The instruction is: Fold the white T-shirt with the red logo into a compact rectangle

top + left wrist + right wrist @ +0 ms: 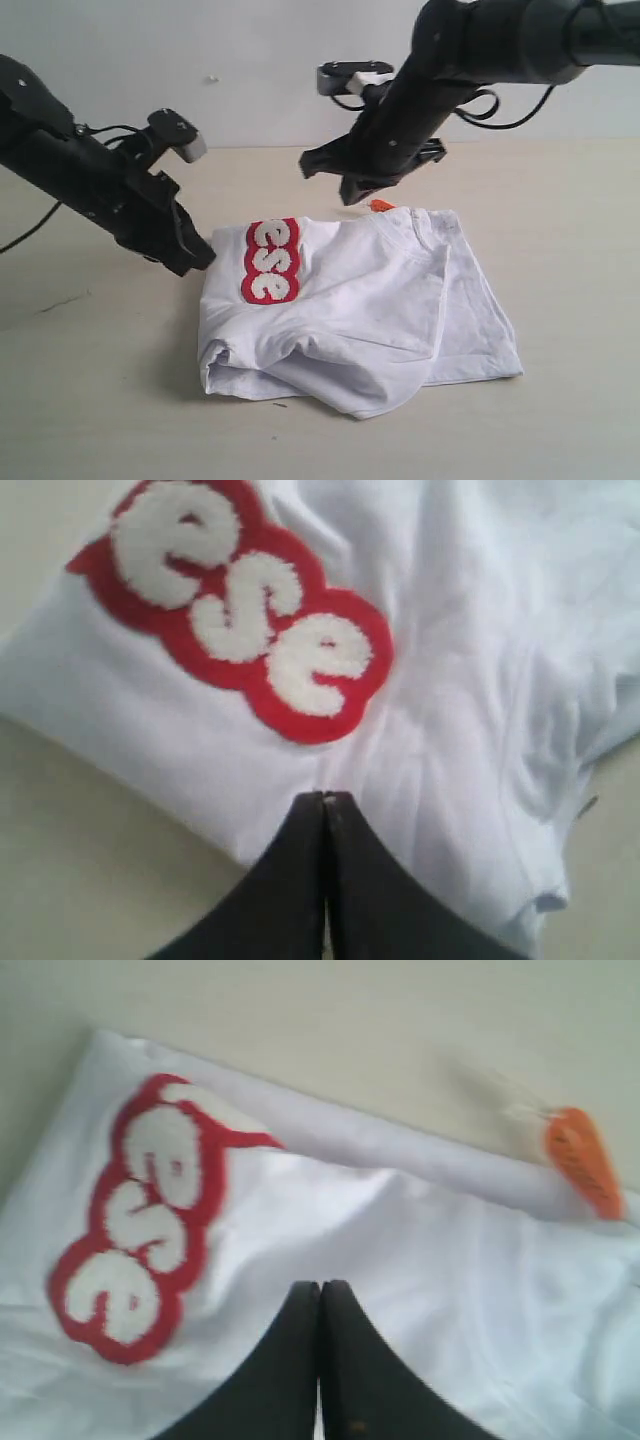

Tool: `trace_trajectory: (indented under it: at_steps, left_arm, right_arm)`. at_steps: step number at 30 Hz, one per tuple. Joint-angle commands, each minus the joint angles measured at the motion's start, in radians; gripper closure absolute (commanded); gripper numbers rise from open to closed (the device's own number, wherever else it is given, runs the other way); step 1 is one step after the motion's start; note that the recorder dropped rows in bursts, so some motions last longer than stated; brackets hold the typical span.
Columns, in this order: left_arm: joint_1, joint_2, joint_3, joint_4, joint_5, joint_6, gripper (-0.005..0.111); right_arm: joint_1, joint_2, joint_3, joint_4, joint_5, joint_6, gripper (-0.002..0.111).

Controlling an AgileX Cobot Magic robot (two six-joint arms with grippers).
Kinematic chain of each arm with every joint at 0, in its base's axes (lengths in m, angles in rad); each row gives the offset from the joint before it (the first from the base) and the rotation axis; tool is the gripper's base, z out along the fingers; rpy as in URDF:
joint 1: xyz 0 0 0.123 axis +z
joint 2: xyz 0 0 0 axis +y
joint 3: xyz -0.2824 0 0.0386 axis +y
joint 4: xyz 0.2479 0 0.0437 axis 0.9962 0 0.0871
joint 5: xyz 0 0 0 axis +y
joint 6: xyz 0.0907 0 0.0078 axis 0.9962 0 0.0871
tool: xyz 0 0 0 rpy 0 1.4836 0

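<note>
Exterior view shows the white T-shirt (370, 300) lying in the middle of the counter (90, 400), doubled over itself but not yet a neat rectangle. The red logo (271, 261) shows only its last letters "ese" near the left edge, the near edge bulges in a loose roll, and a lower layer sticks out to the right under the top one. The left arm (90, 180) slants in from the left, and the left jaws are pressed together with their tips at the left edge of the shirt, just beside the logo; the left wrist view shows no cloth between them. The right arm (450, 70) reaches in from behind, and the right jaws, also closed tight and holding nothing, hang above the far edge, near the orange tag (380, 206) at the collar. I judge that the work stands between two folds, more than halfway: one more fold and some tidying remain. For the next move both jaws would need to open, go down to an edge and pinch all layers together, because with thin cotton only the top layer may lift. I see no other object beside the shirt. What stands in the way is the bulging roll and the uneven right layer, which could make the final shape crooked.
</note>
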Motion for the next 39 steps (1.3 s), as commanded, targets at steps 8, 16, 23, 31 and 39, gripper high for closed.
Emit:
trace_trajectory:
  at_steps: [8,16,23,31,39]
  left_arm:
    - [-0.149,0.148,0.004,0.025,-0.021,-0.012,0.107]
    - [-0.091,0.227,0.004,0.407,-0.051,-0.339,0.107]
    - [-0.072,0.114,0.004,0.322,-0.030,-0.263,0.107]
    - [-0.072,-0.060,0.004,0.155,-0.096,-0.176,0.107]
    - [-0.072,-0.073,0.004,0.153,-0.086,-0.176,0.107]
  right_arm:
    - [-0.064,-0.006,0.266,-0.109,-0.108,0.020,0.108]
    - [-0.062,-0.003,0.322,0.068,-0.119,-0.152,0.108]
    - [-0.109,-0.048,0.322,0.079,-0.152,-0.172,0.082]
    - [-0.150,0.024,0.324,0.189,-0.169,-0.201,0.054]
    - [-0.150,0.053,0.324,0.262,-0.162,-0.286,0.054]
